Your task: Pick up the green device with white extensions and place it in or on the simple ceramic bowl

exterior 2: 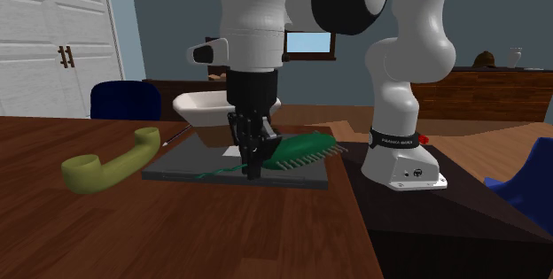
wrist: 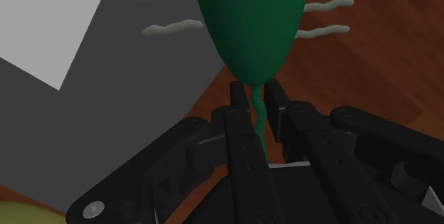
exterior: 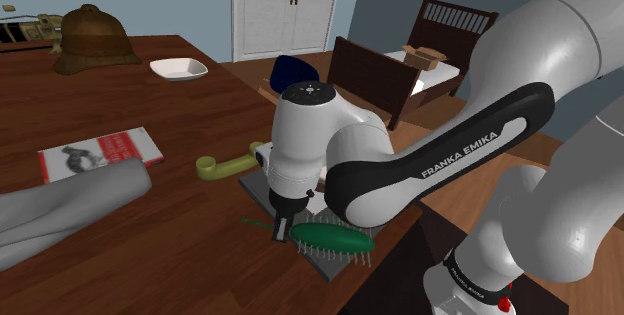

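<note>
Right, close in at the wrist, the gripper [wrist: 255, 86] has its two black fingers pinched onto the thin wavy tail of the green device [wrist: 250, 16], and the tail threads straight between them. The device is a smooth, deep green, teardrop-shaped body that narrows into that stem, with pale white bristles [wrist: 169, 28] sticking out on both sides. From the shoulder view its long axis runs roughly nine to three. The skinny tail points to about ten o'clock past the gripper [exterior: 283, 228], and the fat rounded end [exterior: 335, 235] points to about four o'clock, bristles fringing its lower edge. It sits low at the grey slab [exterior: 258, 191] on the dark wooden table [exterior: 150, 253], and the body crosses the slab's edge over bare wood; I cannot tell whether it rests there. Just past the slab, at about ten o'clock from the gripper, lies an olive telephone handset [exterior: 222, 167]. Farther out at nine o'clock is a red and white book [exterior: 100, 153]. Close behind the gripper stands the white bowl [exterior: 178, 67], and farther off sits a brown hat [exterior: 90, 38].
</note>
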Robot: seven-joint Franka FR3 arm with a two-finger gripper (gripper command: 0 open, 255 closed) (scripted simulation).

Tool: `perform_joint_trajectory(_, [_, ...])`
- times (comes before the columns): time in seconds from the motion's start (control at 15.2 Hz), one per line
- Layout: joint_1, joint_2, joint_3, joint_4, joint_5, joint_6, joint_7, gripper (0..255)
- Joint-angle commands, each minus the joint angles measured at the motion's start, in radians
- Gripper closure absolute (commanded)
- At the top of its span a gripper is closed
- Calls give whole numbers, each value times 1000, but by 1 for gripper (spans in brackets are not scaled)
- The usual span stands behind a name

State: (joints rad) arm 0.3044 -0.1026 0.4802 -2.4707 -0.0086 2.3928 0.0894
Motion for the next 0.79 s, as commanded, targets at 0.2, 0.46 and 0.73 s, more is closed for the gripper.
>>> perform_joint_trajectory(0.2, [0, 0, 0, 0, 0, 0, 0, 255])
perform_joint_trajectory(0.46, [3, -32, -4, 14, 21, -43, -17, 255])
perform_joint_trajectory(0.73, [8, -71, -11, 37, 42, -102, -36, 255])
